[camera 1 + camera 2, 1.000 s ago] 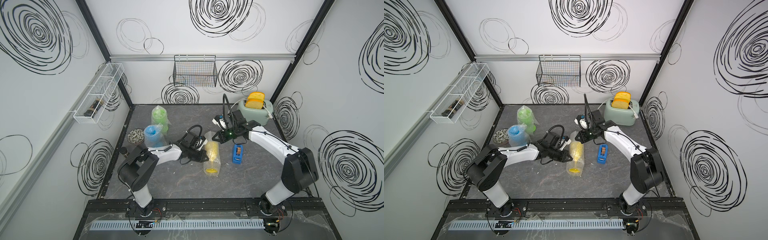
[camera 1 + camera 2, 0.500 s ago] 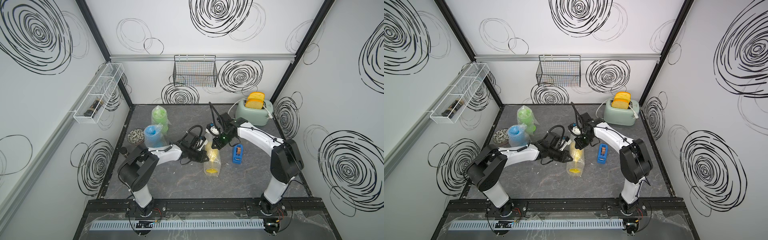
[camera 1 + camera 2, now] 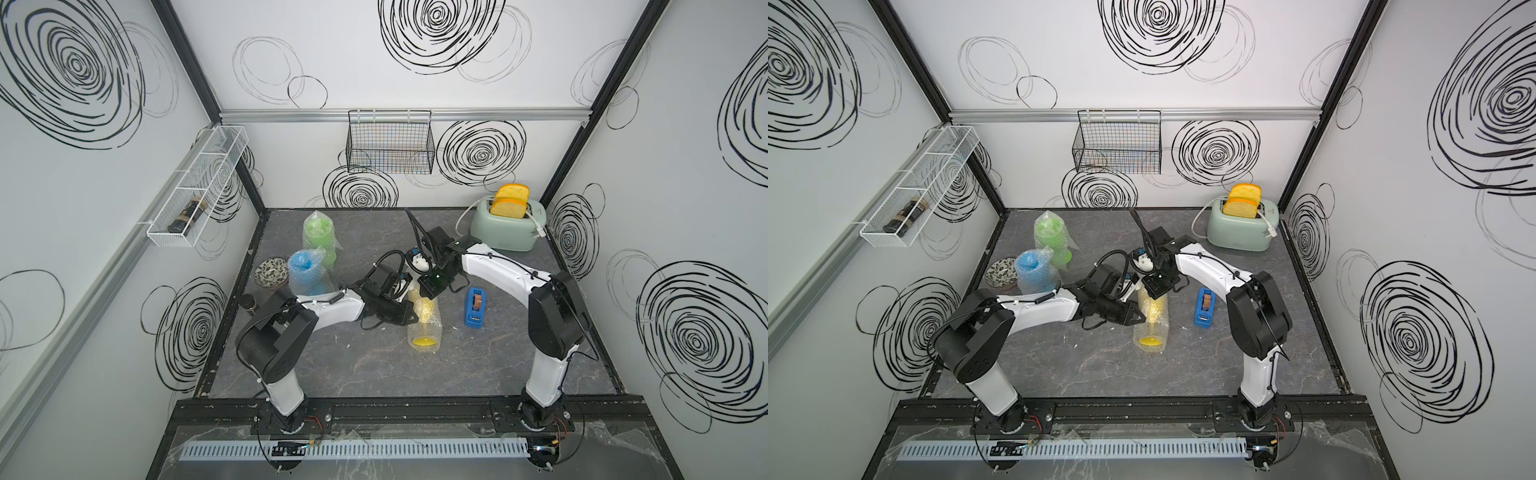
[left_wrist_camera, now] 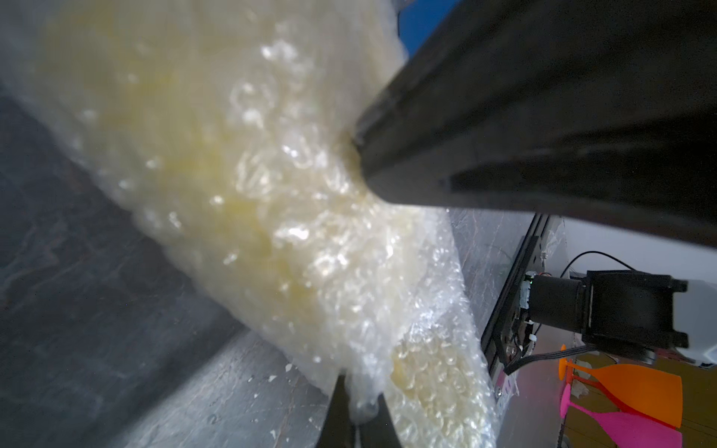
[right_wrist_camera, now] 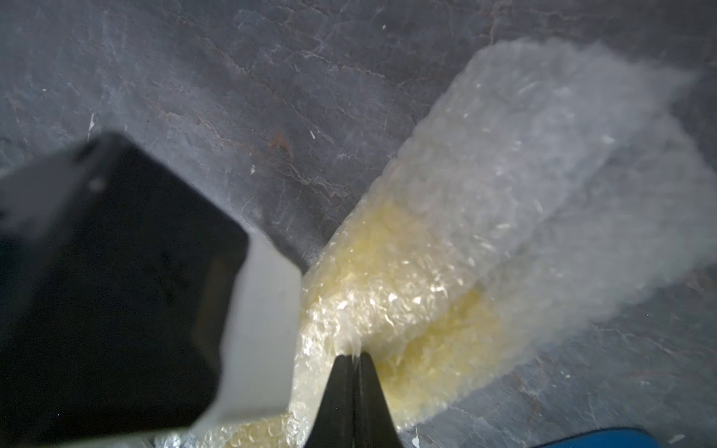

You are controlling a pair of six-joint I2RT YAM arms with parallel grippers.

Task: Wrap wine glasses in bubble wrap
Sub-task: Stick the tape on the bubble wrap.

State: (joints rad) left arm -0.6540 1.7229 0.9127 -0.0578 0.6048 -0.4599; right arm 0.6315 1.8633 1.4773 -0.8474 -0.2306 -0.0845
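Note:
The yellow wine glass (image 3: 424, 328) lies on its side mid-table, rolled in bubble wrap (image 5: 543, 135), its round foot toward the front in both top views (image 3: 1151, 341). My left gripper (image 3: 412, 318) reaches it from the left; in the left wrist view the left gripper (image 4: 361, 411) is shut on a fold of the wrap. My right gripper (image 3: 428, 292) comes from the far end, and the right wrist view shows the right gripper (image 5: 353, 355) shut on a pinch of the film. The green glass (image 3: 318, 235) and blue glass (image 3: 305, 274) stand wrapped at back left.
A blue tape dispenser (image 3: 475, 306) sits just right of the yellow bundle. A mint toaster (image 3: 505, 226) with its cord is at back right. A patterned bowl (image 3: 272, 272) and a small dark jar (image 3: 249, 302) sit by the left edge. A wire basket (image 3: 390, 145) hangs on the back wall.
My right arm has swung left from near the toaster and come down onto the far end of the yellow bundle. The left arm has stayed in place, holding the wrap.

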